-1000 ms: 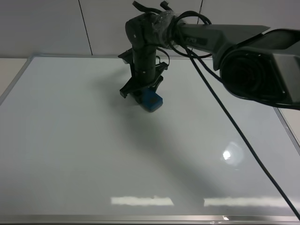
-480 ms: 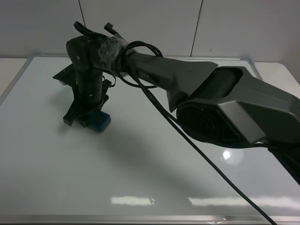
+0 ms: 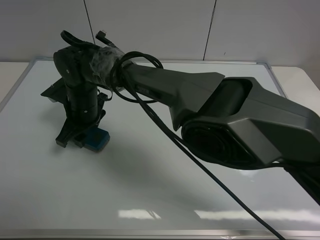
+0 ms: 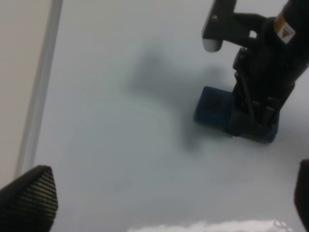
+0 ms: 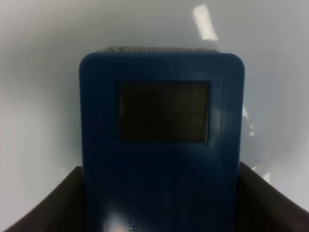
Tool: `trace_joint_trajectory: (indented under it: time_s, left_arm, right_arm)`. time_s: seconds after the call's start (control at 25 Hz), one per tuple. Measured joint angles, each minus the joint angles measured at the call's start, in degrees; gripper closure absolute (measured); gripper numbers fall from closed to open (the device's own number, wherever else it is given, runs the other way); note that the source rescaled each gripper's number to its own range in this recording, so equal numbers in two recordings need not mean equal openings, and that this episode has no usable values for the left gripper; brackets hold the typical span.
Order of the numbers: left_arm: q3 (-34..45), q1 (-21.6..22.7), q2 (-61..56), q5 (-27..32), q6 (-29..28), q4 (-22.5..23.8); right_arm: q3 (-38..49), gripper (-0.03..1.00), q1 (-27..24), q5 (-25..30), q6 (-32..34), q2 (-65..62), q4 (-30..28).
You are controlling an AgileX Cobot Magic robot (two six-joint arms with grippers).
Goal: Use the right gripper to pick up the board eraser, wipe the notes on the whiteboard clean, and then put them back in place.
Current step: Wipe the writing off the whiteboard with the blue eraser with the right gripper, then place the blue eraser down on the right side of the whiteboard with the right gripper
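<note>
The whiteboard fills most of the exterior high view and looks bare; no notes show on it in any view. My right gripper reaches across to the board's left part and is shut on the blue board eraser, which rests down on the board surface. In the right wrist view the eraser fills the frame between the dark fingers. The left wrist view shows the eraser under the right gripper. My left gripper is open, its pads at the frame's edges.
The board's silver frame runs along the front edge and along the left side, with beige table beyond. The thick right arm and its black cable stretch over the board's middle and right. A white panelled wall stands behind.
My right gripper has swept the eraser from the board's upper middle to its left part, a little toward the front. The arm now stretches across the board.
</note>
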Motion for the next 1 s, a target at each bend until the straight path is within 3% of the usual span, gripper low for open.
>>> trace_joint_trajectory:
  time_s: [0.6,0.84,1.0]
  left_arm:
    - [0.0,0.0,0.0,0.0,0.0,0.0]
    - [0.0,0.0,0.0,0.0,0.0,0.0]
    - [0.0,0.0,0.0,0.0,0.0,0.0]
  right_arm:
    - [0.92,0.92,1.42,2.52,9.25,-8.06,-6.52]
    - [1.26,0.92,-0.73,2.52,13.53,-13.59,-9.4]
    - [6.66,0.92,-2.82,2.46,13.68,-18.45,-9.54]
